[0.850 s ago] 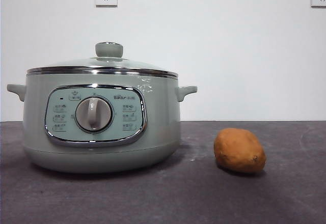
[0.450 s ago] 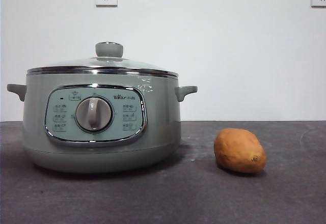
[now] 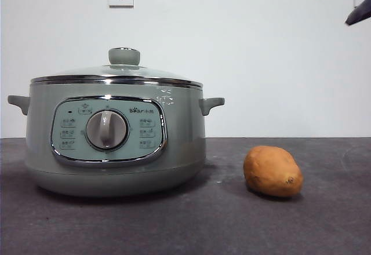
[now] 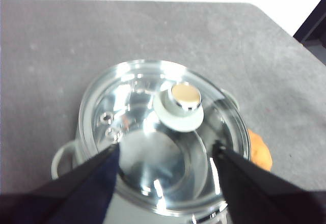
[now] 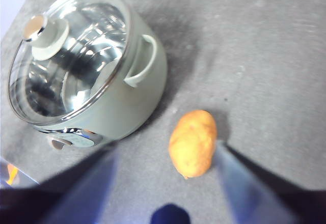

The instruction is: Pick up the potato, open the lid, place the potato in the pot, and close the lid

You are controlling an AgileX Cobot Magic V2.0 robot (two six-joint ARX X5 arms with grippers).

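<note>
Two black jaw tips of the right gripper (image 3: 343,1) showed at the front view's upper corner, high above the oval orange-brown potato (image 3: 273,171), which lay on the dark grey table (image 3: 232,226) beside the pale sage-green electric pot (image 3: 116,139), its glass lid (image 3: 119,72) seated. From the left wrist, the left gripper (image 4: 165,155) hung spread wide above the lid. From the right wrist, the right gripper (image 5: 165,158), wide and nearer, framed the potato, long axis roughly in line with the fingers.
</note>
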